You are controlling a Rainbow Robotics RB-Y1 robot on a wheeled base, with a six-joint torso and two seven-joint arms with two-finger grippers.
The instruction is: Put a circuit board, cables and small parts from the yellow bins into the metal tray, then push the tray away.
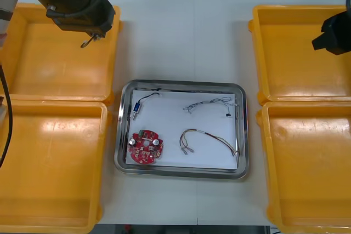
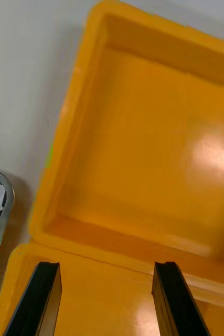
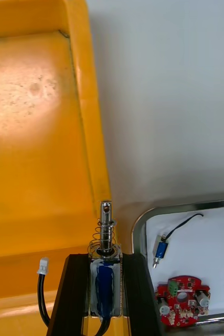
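The left end effector (image 3: 105,261) clenched a small metal part (image 3: 106,231) above the far-left yellow bin (image 1: 33,58) — best carried toward five o'clock and released low into the metal tray (image 1: 181,84). The right end effector (image 2: 106,268) hung spread at three o'clock.

Bright, even light falls from overhead on the light table (image 1: 164,36), and shadows are short and soft. In the front view, broad pale glare lies on the floors of the near left yellow bin (image 1: 57,130) and the near right yellow bin (image 1: 293,131). The metal tray (image 1: 186,84) mirrors dark bands along its far rim and throws a thin shadow on the table at its near edge.

In the right wrist view, a white hot spot sits on the floor of the far right yellow bin (image 2: 216,152), and the tray shades the table just beside it.

In the left wrist view, a washed-out patch covers the floor of the far left yellow bin (image 3: 28,100). The small metal part (image 3: 106,220) clamped in the left gripper (image 3: 105,258) glints along its pin.
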